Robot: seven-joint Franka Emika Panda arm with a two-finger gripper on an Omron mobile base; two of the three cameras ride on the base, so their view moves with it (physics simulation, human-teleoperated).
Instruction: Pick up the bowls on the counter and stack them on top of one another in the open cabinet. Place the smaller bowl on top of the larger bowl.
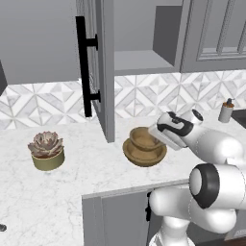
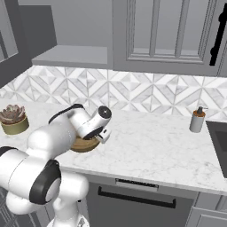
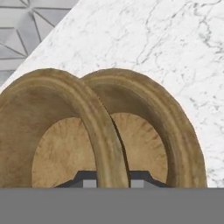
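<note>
Hovering low over the bowls, the hand (image 1: 161, 136) straddles the rim of the smaller bowl (image 1: 143, 138), one fingertip either side of it in the hand view; it looks clenched on that rim, though the tips barely show. The smaller bowl is held tilted just above the larger bowl (image 1: 144, 154), which rests on the white marble surface (image 1: 72, 192) just right of the open door with the black bar handle (image 1: 85, 67). Cabinet (image 1: 144, 61) shelf above is bare, so nothing is placed yet. Both bowls have to go up, smaller on top. Succulent pot (image 1: 47, 153) sits well apart at left, soap bottle (image 2: 197, 119) far right.
</note>
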